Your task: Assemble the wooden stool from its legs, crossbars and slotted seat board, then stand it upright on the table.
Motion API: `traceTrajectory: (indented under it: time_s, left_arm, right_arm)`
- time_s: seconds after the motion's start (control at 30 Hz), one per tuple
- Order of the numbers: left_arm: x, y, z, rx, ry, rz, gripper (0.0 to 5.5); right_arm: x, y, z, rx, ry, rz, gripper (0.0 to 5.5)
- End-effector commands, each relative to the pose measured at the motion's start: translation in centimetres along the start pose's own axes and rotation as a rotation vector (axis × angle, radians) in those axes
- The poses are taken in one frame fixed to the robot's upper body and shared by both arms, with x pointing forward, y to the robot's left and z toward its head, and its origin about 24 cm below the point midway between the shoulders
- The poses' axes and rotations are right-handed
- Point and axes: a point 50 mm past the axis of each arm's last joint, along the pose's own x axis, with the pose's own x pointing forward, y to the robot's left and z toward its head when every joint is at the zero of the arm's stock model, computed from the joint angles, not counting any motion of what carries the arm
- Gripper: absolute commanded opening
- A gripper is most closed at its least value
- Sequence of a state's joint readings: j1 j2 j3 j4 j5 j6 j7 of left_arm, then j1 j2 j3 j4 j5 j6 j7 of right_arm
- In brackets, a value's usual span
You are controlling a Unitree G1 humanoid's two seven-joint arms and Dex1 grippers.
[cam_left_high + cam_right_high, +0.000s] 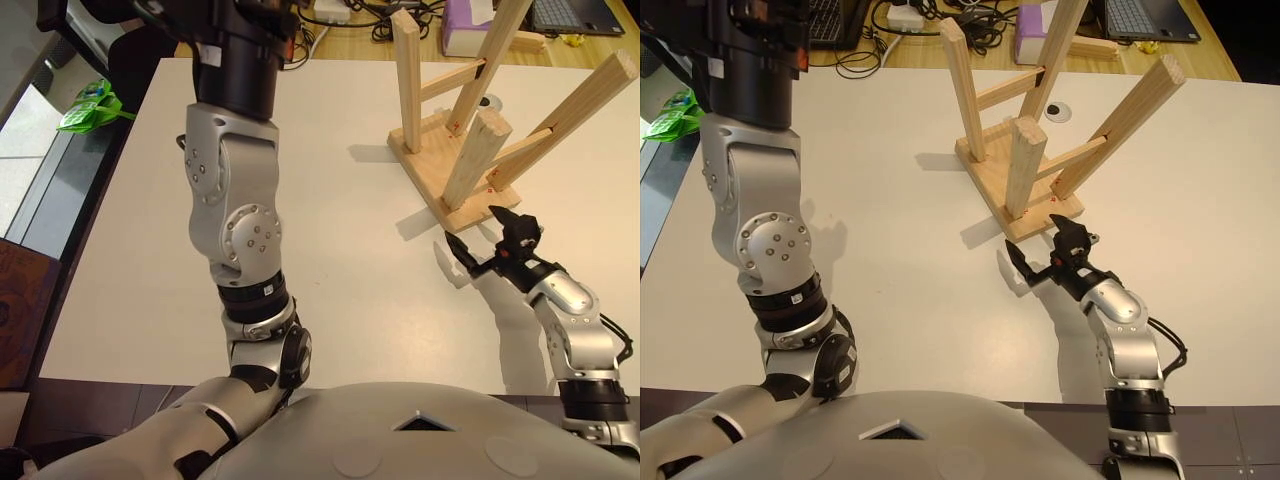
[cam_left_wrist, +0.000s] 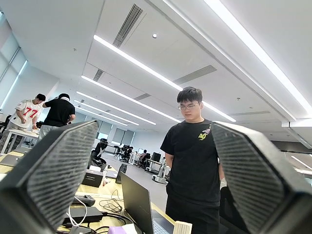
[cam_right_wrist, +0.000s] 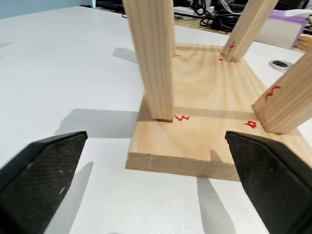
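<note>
**Stool upside down, right claw open at its corner**

The right claw (image 1: 1040, 240) sits low over the table (image 1: 330, 260). Its two fingers (image 3: 41, 170) are spread wide with nothing between them. Straight ahead of it, near but not touching, is the nearest corner of the seat (image 3: 195, 136), which lies flat on the table.

The stool (image 1: 470, 140) is put together but inverted. Four legs (image 1: 477, 158) rise from the seat. The closest leg is directly beyond the claw, another is beyond it and to its right, and two more stand farther back. Crossbars (image 1: 452, 78) join the legs in pairs, higher than the claw and beyond it. Small red marks (image 3: 181, 117) are scribbled on the seat at the feet of the legs nearest the claw.

The left claw (image 2: 151, 170) is held high, well up and to the left of the right claw. It points away from the table toward the ceiling (image 2: 161, 44). Its fingers (image 2: 53, 170) are apart and hold nothing. The left arm (image 1: 235, 200) stands upright over the left part of the table, well apart from the stool.

Far beyond the stool from the right claw, a desk (image 1: 350, 40) behind the table carries a purple box (image 1: 468, 25), cables (image 1: 385, 15) and a laptop (image 1: 575, 15). A green item (image 1: 90, 108) lies off the table's left edge, far to the left of both claws.
</note>
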State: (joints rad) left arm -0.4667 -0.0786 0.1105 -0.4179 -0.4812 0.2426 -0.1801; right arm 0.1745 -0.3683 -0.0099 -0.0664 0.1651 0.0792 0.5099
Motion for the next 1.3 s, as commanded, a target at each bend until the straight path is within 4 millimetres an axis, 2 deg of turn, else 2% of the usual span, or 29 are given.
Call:
traceTrajectory:
  time_s: [0.03,0.17,0.3,0.5,0.53,0.73,1.03,1.3]
  left_arm:
    - [0.4,-0.3,-0.2,-0.005,0.002,-0.018,4.27]
    - [0.4,-0.1,-0.5,-0.008,0.009,-0.013,4.27]
    - [0.4,0.1,-0.7,-0.008,0.016,-0.004,4.27]
    - [0.4,0.3,-1.0,0.001,0.017,0.016,4.27]
    - [0.4,0.3,-1.0,0.001,0.018,0.016,4.31]
    - [0.4,0.3,-1.2,-0.003,0.025,0.018,4.31]
    - [0.5,0.5,-1.2,-0.002,0.028,0.026,4.31]
    - [0.8,0.9,-1.3,0.002,0.053,0.016,4.31]
  right_arm:
    - [1.4,-0.3,-0.1,-0.072,-0.025,-0.092,5.40]
    - [2.4,0.9,-0.6,-0.097,0.010,-0.035,5.40]
    - [2.4,1.6,-0.6,-0.104,0.060,0.015,5.40]
    - [3.9,1.3,1.0,-0.119,0.030,-0.013,5.40]
    - [4.1,1.2,1.3,-0.130,0.013,-0.020,5.08]
    - [4.2,1.1,1.9,-0.156,-0.026,-0.027,4.04]
    - [4.0,0.9,1.3,-0.135,-0.036,0.011,2.51]
    - [3.5,-2.1,1.0,-0.120,-0.132,0.034,1.06]
